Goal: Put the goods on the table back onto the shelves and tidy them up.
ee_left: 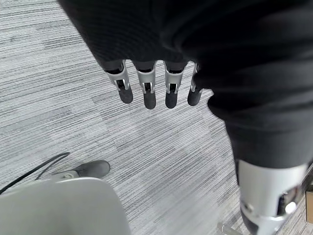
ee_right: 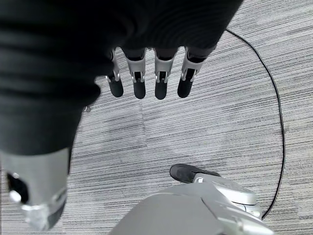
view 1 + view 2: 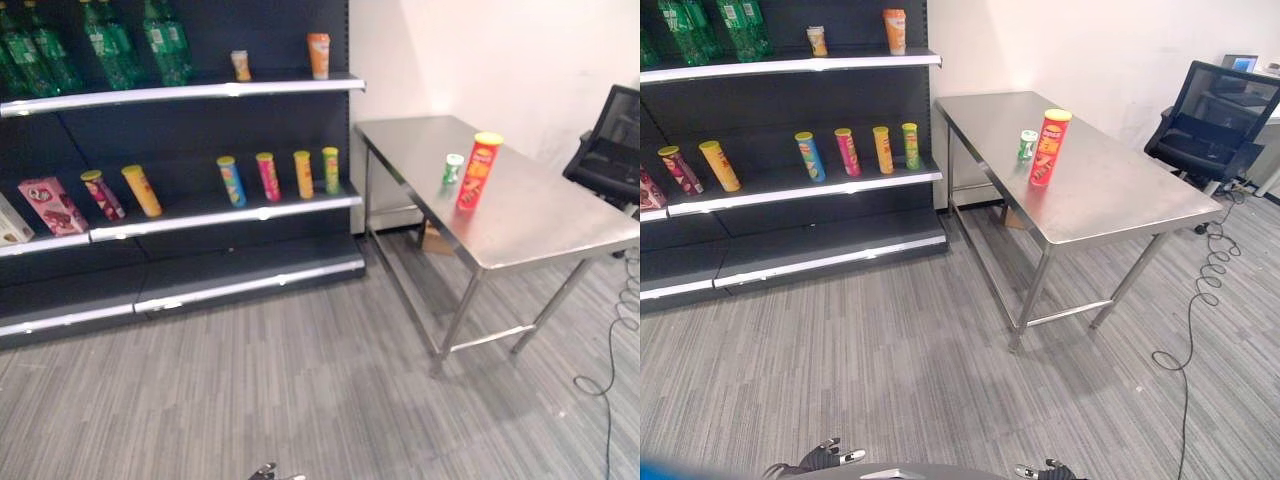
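Both hands hang down at the robot's sides over the grey floor, well short of the worktop. The left hand (image 1: 146,83) has its fingers straight and relaxed, a little apart, with nothing between them; the right hand (image 2: 146,78) is the same, fingers loosely extended and empty.

Taking the steel worktop (image 3: 1110,200) as the landmark: two goods stand on it, upright, toward its near half. A tall red chip can (image 3: 1049,147) with a yellow lid stands near the middle, and a small green can (image 3: 1027,145) stands just beside it, on the side toward the shelves. Nothing else sits on the worktop that I can make out.

The dark shelves (image 3: 200,95) stand to the left of the worktop, against the same wall. The middle shelf carries a row of coloured chip cans (image 3: 280,175) standing upright, more cans and a pink box (image 3: 50,205) farther from the worktop. The top shelf holds green bottles (image 3: 110,40) and two small cups (image 3: 318,55). An office chair (image 3: 1215,120) sits to the right of the worktop.

By my reckoning the job has hardly begun: both goods are yet to be picked up and shelved, though the shelf cans already stand upright.
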Controlling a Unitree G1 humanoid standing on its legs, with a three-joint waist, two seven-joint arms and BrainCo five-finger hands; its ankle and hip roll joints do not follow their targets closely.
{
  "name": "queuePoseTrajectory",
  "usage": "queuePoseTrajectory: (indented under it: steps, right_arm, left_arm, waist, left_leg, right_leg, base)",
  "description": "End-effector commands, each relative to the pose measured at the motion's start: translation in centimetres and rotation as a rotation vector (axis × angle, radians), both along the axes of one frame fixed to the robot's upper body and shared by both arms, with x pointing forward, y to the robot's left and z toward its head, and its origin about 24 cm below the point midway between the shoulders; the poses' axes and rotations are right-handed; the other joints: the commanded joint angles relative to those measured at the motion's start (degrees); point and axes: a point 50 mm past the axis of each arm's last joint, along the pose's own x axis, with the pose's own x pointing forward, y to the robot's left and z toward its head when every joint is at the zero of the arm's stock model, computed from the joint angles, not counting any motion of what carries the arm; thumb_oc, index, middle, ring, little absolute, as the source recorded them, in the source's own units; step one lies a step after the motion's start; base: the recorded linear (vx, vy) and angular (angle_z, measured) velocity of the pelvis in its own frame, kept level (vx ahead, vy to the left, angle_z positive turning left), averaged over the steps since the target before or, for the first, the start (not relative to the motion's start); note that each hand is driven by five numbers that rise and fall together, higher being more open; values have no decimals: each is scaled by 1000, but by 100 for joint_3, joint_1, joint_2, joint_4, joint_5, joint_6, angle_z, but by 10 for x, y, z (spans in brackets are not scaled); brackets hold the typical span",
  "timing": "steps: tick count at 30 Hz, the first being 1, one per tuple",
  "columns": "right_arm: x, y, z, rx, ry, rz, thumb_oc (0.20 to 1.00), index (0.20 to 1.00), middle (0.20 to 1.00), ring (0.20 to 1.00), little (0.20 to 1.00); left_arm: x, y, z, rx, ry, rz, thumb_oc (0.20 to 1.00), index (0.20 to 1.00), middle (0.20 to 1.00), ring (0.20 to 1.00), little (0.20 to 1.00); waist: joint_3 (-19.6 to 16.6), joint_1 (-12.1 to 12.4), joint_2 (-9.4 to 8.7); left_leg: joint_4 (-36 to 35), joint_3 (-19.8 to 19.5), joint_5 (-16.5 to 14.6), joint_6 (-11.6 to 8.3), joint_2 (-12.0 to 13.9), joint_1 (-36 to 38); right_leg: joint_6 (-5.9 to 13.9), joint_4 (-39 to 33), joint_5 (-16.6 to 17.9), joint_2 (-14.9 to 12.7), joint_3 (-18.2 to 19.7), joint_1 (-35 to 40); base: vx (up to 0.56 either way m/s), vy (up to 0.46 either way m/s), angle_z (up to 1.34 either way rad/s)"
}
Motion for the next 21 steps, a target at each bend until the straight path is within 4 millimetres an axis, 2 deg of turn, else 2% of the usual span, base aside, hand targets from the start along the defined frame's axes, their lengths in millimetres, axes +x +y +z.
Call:
queuePoseTrajectory:
  steps: [1, 16, 21]
  right_arm:
    - [15, -2, 3, -11, -23, 64, 1000, 1000, 1000, 1000, 1000]
    - [10, -3, 2, -14, -2, 84, 1000, 1000, 1000, 1000, 1000]
    - [12, -2, 2, -13, -3, 98, 1000, 1000, 1000, 1000, 1000]
  left_arm:
    - [15, -3, 2, 8, -16, -54, 1000, 1000, 1000, 1000, 1000]
    - [13, -2, 1, 10, -11, -52, 1000, 1000, 1000, 1000, 1000]
    - [15, 2, 3, 5, -26, 0, 1000, 1000, 1000, 1000, 1000]
  waist:
    - [-87, -11, -169]
    - [-64, -17, -171]
    - [28, 47, -232]
  left_leg:
    - [23, -163, -136, -360, 227, -83]
    - [23, -221, -99, -395, 262, -130]
    - [129, -305, -118, -393, 295, -166]
  right_leg:
    - [738, 85, -215, -558, -31, -75]
    - [706, 85, -245, -503, -10, -107]
    - [648, 87, -245, -445, 43, -114]
  base:
    - [0, 0, 0]
    - [0, 0, 0]
    - [6, -69, 0]
